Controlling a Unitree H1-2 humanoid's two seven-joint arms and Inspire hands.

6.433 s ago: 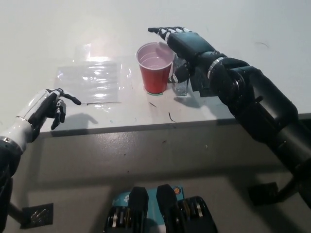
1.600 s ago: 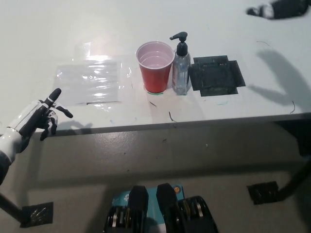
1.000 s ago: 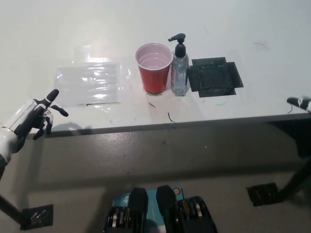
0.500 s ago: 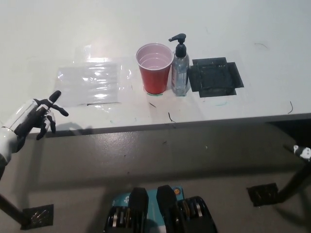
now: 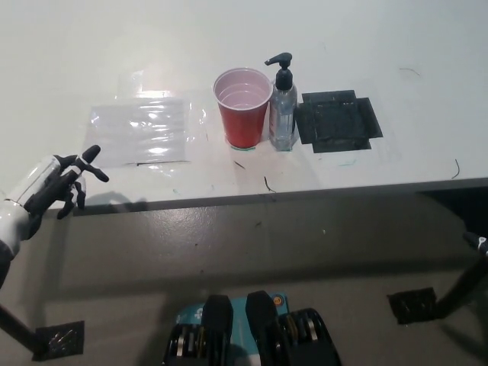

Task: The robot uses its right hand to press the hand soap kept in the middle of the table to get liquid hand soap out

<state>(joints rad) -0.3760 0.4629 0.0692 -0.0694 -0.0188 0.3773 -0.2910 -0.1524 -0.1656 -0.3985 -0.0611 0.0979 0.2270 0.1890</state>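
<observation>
The hand soap bottle (image 5: 283, 107) stands upright at the middle of the white table (image 5: 381, 46), its black pump head pointing left over the red cup (image 5: 244, 107) that touches its left side. Just to its right lies a black square mat (image 5: 337, 120); farther left we see a clear plastic sheet (image 5: 141, 130). Our left hand (image 5: 57, 185) hovers at the near left table edge, fingers spread, holding nothing. Of our right hand (image 5: 478, 242) only a tip shows at the right edge, below the table; we cannot tell its state

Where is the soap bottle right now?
Head view: the soap bottle stands mid-table, touching the red cup on its left, the black patch on its right.
</observation>
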